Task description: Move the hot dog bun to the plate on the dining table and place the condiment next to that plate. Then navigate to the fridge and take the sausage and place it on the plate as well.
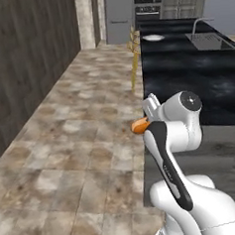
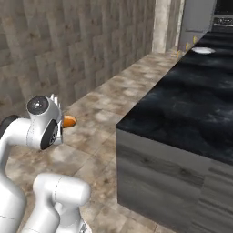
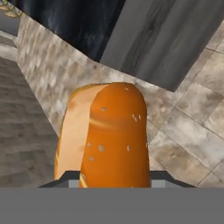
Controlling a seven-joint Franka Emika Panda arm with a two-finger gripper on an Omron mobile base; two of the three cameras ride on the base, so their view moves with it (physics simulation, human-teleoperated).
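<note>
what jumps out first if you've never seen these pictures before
The bright orange hot dog bun, big in the hand view and held in the gripper, draws the eye first. In the left base view it peeks out beside the white arm, over the stone tiled floor. Next comes the long black counter stretching away, with a white plate near its far end.

Dark island counter and tiled floor

The black marbled counter on its grey wood-grain base stands on the beige stone-tile floor, just to the right of the hand and stretching well ahead of it. A white plate lies on the counter's far end, and a sink is set into it to the right of the plate.
</note>
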